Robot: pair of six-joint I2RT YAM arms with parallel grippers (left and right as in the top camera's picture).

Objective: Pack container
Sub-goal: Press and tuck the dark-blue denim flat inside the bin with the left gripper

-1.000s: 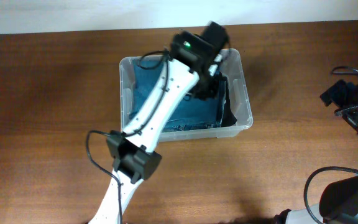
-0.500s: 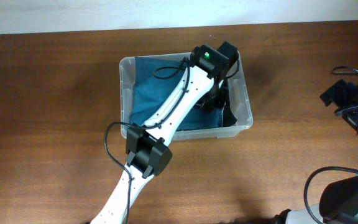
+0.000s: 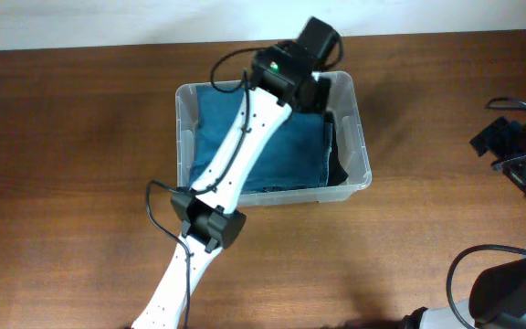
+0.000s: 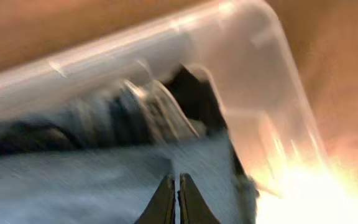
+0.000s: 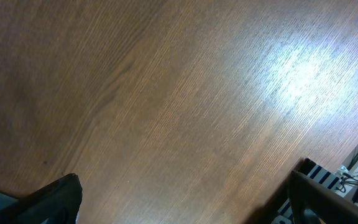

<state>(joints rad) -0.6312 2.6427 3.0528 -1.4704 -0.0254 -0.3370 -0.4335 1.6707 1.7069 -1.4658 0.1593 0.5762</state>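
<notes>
Presently the container (image 3: 362, 137) sits on the wooden table (image 3: 71, 183), at centre toward the far edge. Folded blue denim (image 3: 292, 151) fills it, with a dark garment (image 3: 334, 166) wedged along the right wall. The left arm (image 3: 236, 160) lies diagonally across the bin and hides much of the denim. A green light (image 3: 273, 65) shows at its wrist. The left gripper (image 4: 173, 186) hangs over the denim by the far right corner, fingers together with nothing seen between them. The right gripper (image 5: 185, 180), fingers spread wide, is over bare table well to the right. Any lettering is too blurred to read.
</notes>
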